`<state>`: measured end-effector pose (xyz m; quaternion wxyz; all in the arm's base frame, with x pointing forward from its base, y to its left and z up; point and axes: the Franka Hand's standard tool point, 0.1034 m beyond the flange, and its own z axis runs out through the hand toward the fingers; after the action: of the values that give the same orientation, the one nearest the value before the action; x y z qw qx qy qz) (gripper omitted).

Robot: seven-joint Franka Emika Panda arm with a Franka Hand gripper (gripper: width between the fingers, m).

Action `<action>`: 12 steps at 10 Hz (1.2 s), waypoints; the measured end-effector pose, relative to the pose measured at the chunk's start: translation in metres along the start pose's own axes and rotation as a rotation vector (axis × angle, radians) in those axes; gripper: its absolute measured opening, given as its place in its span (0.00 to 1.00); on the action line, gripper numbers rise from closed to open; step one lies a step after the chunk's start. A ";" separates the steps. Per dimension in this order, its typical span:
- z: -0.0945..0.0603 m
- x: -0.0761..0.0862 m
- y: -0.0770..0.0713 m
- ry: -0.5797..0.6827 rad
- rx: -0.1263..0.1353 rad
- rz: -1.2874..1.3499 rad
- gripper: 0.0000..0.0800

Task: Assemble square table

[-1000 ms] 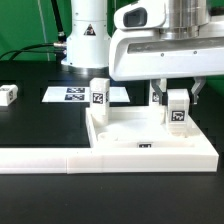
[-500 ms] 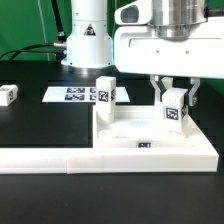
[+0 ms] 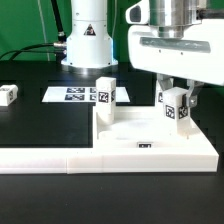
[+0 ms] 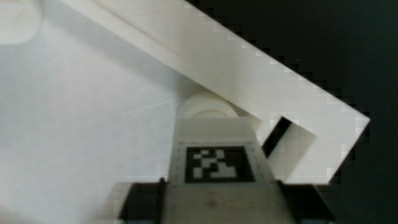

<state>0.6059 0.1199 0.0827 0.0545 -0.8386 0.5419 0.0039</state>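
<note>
**Leg (image 3: pixel 177 113) upright over tabletop corner**

Gripper (image 3: pixel 177 99) pinches the leg by its sides, long axis vertical. Tabletop (image 3: pixel 140 132) lies directly below the fingers, its corner under the leg's foot, so the next move is probably to keep turning the leg, to screw it in. Contact is unclear.

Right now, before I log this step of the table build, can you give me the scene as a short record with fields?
end effector: shut on a leg
held leg: upright, tag facing the camera, at the tabletop's front corner on the exterior view's right; contact with tabletop unclear
tabletop: lying flat
second leg: upright at the tabletop's back corner, exterior view's left
third leg: apart, at the exterior view's far left
marker board: behind the tabletop
</note>
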 end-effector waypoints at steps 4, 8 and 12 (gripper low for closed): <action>0.003 -0.006 -0.002 -0.009 0.002 0.261 0.36; 0.004 -0.007 -0.002 -0.021 0.005 0.297 0.37; 0.005 -0.006 -0.001 -0.021 0.003 0.018 0.80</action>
<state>0.6044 0.1261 0.0779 0.0613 -0.8336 0.5488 0.0123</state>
